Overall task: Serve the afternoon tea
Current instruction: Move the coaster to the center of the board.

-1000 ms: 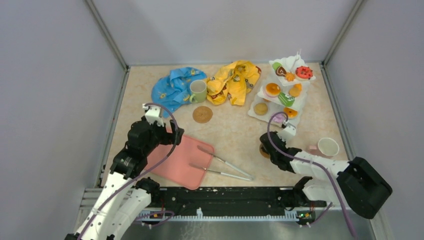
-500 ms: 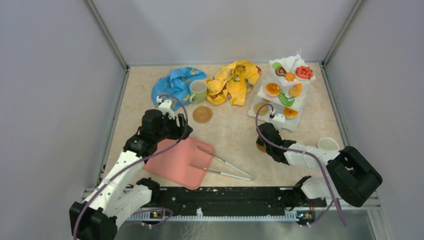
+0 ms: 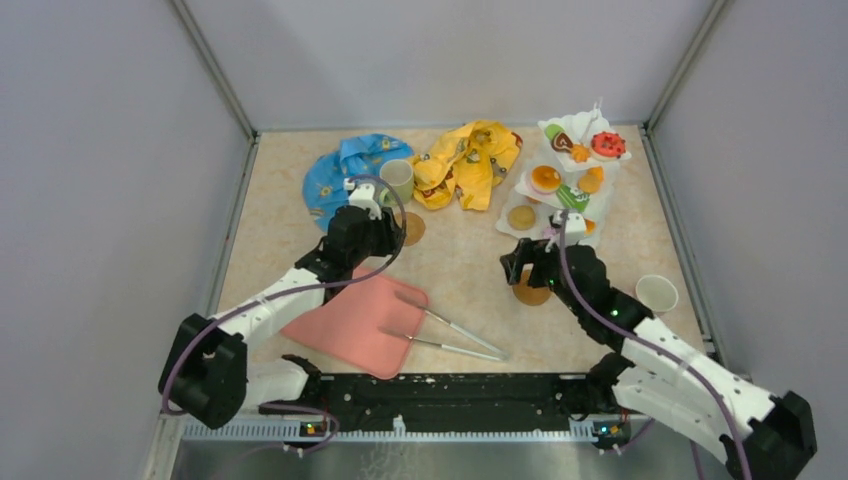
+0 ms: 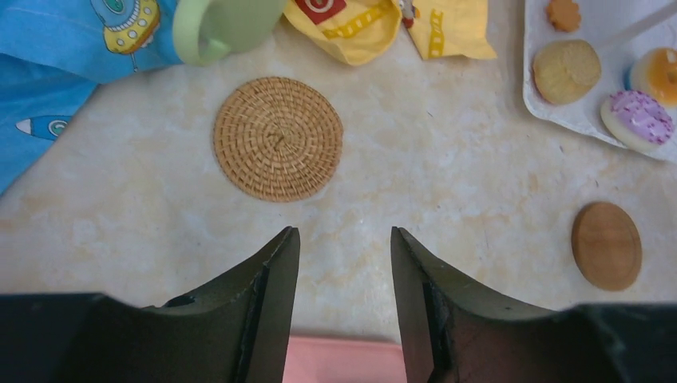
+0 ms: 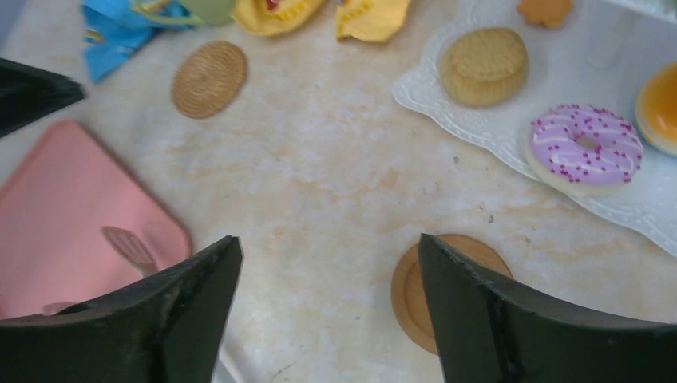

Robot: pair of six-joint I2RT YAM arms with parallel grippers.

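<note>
Coasters: wooden coaster [image 4: 607, 245] lies flat just in front of the white stand [image 5: 503, 128]; woven coaster [image 4: 278, 138] sits beside the pale green mug [image 4: 227, 24].
Right gripper [image 5: 327, 247]: just sprung wide open, now empty, with the wooden coaster released beneath it.
Left gripper [image 4: 343, 235]: has advanced to the woven coaster, jaws narrowing to about half apart, holding nothing.
Meaning: one coaster looks placed — the mugs are not yet seated.

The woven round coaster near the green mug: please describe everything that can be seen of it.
The woven coaster is a flat, round, tan-brown disc, seemingly straw or rattan coiled in rings from its centre. It lies flat on the beige marbled tabletop with nothing on it. The pale green mug stands just beyond it, apart. The left claw hovers near it, jaws apart, not touching.
</note>
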